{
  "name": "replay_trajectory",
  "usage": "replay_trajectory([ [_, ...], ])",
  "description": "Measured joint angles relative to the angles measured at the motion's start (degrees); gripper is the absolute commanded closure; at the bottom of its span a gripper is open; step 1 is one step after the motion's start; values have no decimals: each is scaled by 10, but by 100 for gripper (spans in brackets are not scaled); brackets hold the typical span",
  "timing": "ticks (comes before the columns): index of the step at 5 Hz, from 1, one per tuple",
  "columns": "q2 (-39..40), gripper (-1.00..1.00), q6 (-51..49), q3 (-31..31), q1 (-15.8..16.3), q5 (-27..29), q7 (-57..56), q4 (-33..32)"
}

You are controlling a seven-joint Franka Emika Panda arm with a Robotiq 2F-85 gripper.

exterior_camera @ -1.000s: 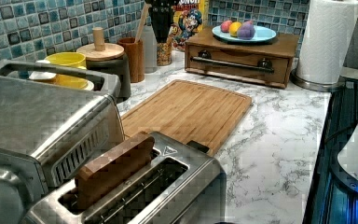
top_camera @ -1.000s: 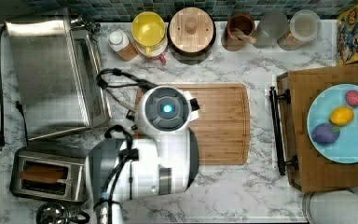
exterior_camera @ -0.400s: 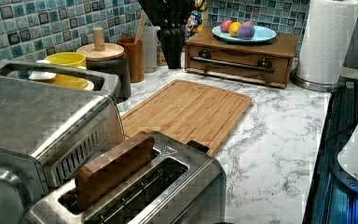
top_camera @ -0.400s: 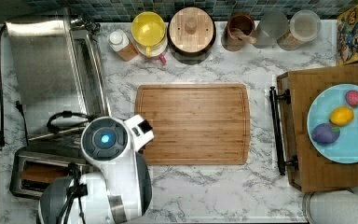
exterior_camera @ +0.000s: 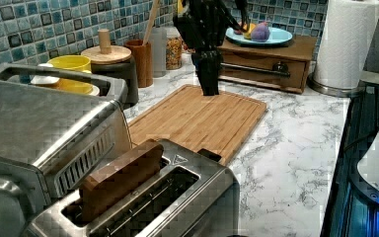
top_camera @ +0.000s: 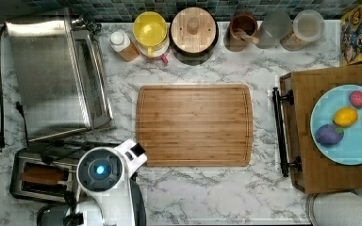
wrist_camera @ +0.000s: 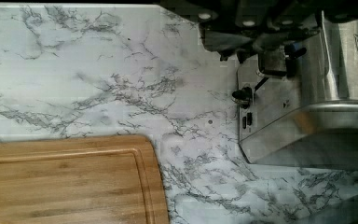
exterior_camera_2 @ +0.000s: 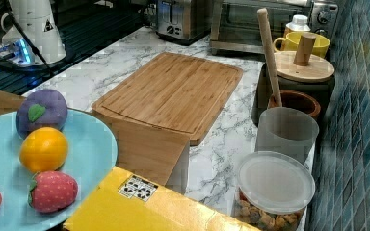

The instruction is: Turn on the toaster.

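One arm is at work here, and its gripper (wrist_camera: 261, 42) is hanging just off the control end of the toaster (wrist_camera: 307, 107); it is almost fully closed. In the wrist view we are seeing the black lever (wrist_camera: 243, 94) sticking out of that end face, close to the gripper but apparently not yet touched.

We are judging this to be the approach step. The brown slice (exterior_camera: 121, 180) is standing high out of its slot, so the lever seems to be up. The next move is calling for lining up above the lever and pressing it straight down until it latches.

The toaster (top_camera: 42, 176) is sitting at the top view's lower left, just beside the larger toaster oven (top_camera: 52, 75). A bamboo cutting board (top_camera: 194, 125) is lying in the middle of the marble counter (top_camera: 207, 188). Jars and a yellow mug (top_camera: 151, 29) are lining the blue tiled backsplash (exterior_camera: 39, 29), and a wooden box (top_camera: 311, 141) is carrying a plate (top_camera: 330, 117) of toy fruit.
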Motion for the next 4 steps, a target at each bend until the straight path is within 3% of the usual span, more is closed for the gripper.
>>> replay_trajectory([
  [2,-19,100,112,24,30,25,-27,-43],
  [4,-4,100,108,38,51,28,-50,-55],
])
